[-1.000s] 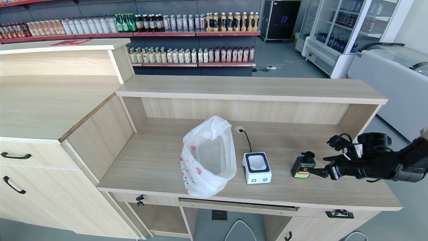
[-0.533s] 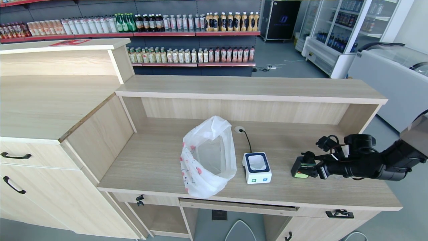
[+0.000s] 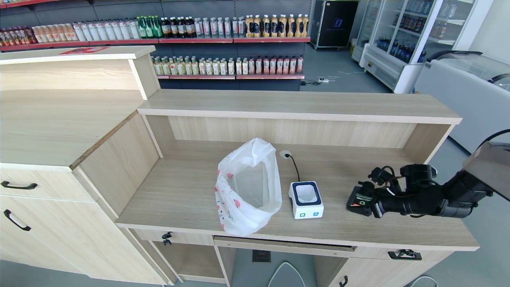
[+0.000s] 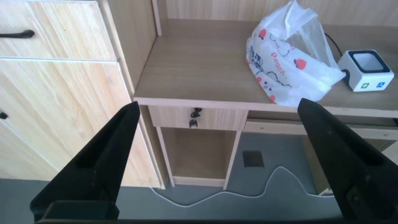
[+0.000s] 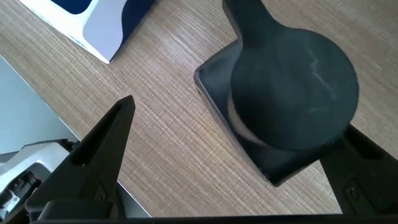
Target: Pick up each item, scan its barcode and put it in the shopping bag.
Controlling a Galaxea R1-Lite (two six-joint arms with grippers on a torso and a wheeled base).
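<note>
Near counter (image 3: pixel 402 233) edge, pincer (image 3: pixel 361 201) astride bottle (image 5: pixel 292 87).

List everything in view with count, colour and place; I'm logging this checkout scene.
Counter: one, light wood.
Scanner: one, white and dark blue, mid-counter.
Shopping bag: one, white with red prints, on the counter, left of the scanner.
Cable: one, black, from scanner to counter's back.
Pump bottle: one, dark, on the counter right of the scanner.
Drink bottles: many, mixed colours, shelves behind.
Coolers: at least two, white, back right.
Left gripper: one, black, open, before the counter's front edge.
Right gripper: one, black, open, fingers either side of the pump bottle.
</note>
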